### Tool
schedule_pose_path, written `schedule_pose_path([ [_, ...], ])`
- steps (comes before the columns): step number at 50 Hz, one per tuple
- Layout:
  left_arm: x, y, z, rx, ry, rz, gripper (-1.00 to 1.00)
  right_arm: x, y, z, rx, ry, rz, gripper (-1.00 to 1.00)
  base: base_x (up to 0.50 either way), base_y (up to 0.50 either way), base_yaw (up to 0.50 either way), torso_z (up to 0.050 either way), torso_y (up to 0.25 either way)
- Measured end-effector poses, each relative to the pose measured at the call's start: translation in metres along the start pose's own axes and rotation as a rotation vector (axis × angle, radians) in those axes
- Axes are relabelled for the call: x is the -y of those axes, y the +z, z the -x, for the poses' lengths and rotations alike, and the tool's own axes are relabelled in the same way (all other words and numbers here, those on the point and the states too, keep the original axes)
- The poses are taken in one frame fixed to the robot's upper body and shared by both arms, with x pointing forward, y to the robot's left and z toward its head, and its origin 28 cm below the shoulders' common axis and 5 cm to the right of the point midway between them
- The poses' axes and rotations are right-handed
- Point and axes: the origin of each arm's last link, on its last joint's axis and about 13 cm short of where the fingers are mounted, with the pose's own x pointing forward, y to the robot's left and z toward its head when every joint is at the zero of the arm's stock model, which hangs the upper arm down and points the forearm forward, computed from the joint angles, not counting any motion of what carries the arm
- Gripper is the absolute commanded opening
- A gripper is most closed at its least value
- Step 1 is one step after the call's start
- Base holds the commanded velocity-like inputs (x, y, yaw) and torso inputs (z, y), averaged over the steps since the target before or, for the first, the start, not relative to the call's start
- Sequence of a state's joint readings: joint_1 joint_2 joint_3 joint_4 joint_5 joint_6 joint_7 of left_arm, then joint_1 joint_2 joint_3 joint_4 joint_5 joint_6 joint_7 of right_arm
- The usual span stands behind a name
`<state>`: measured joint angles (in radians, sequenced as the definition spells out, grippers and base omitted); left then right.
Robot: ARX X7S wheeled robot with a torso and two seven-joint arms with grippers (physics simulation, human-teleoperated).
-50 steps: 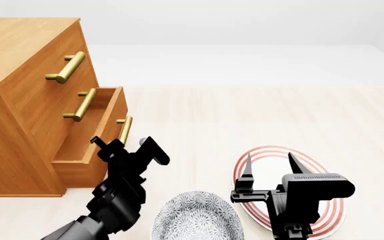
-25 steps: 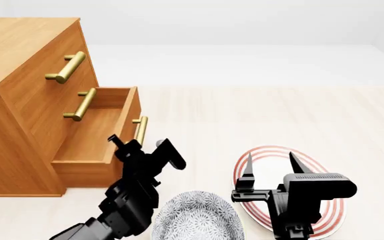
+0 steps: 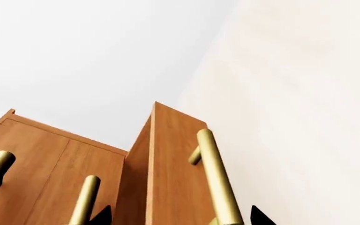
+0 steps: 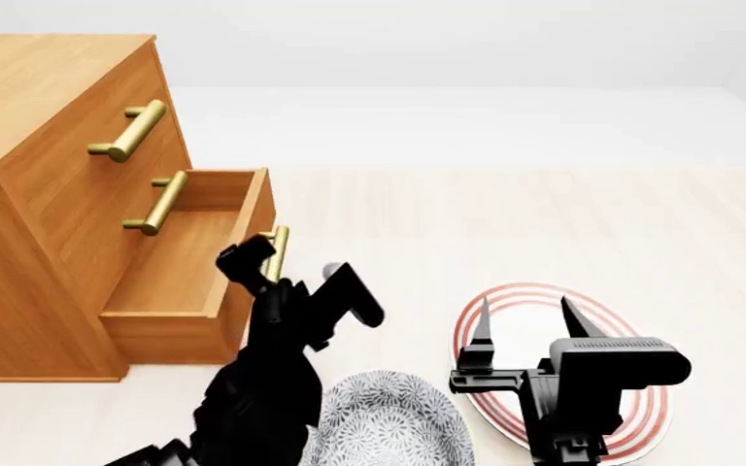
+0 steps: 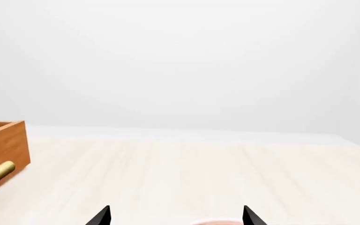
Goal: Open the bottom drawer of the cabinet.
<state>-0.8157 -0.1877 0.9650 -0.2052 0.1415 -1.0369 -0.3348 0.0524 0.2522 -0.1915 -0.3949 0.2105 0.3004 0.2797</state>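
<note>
Since a moment ago the left gripper [image 4: 298,276] has lifted, fingers spread astride the brass handle [image 4: 275,251], apparently released; bottom drawer [image 4: 191,262], centre-left, stands well out of the cabinet [image 4: 36,126].

The cabinet [image 4: 36,126] at the left is orange-brown wood with a visible grain, and its bottom drawer [image 4: 191,262] shows the same wood inside and out. All three bar handles [image 4: 128,131] are brass-gold. Both grippers, left [image 4: 298,282] and right [image 4: 524,328], are matte black. The near bowl [image 4: 384,427] is white with a fine grey speckled pattern. The plate [image 4: 632,413] at the right is white with red rings round its rim. The floor [image 4: 542,223] is pale cream wood.
</note>
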Motion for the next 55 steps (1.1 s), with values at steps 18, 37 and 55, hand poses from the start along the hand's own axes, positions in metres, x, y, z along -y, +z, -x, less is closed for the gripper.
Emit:
schedule_pose_path([
  [18, -0.054, 0.021, 0.003, 0.042, 0.05, 0.39, 1.0, -0.001, 0.0, 0.0, 0.001, 0.003, -0.002, 1.0, 0.0, 0.0, 0.0, 0.0, 0.0],
  [37, -0.09, 0.018, -0.01, -0.102, -0.061, 0.763, 1.0, -0.002, 0.003, -0.002, 0.009, 0.01, -0.002, 1.0, 0.0, 0.0, 0.0, 0.0, 0.0],
  [55, -0.085, 0.002, -0.031, -0.277, -0.231, 0.903, 1.0, -0.003, 0.002, -0.001, 0.007, 0.014, -0.002, 1.0, 0.0, 0.0, 0.0, 0.0, 0.0],
])
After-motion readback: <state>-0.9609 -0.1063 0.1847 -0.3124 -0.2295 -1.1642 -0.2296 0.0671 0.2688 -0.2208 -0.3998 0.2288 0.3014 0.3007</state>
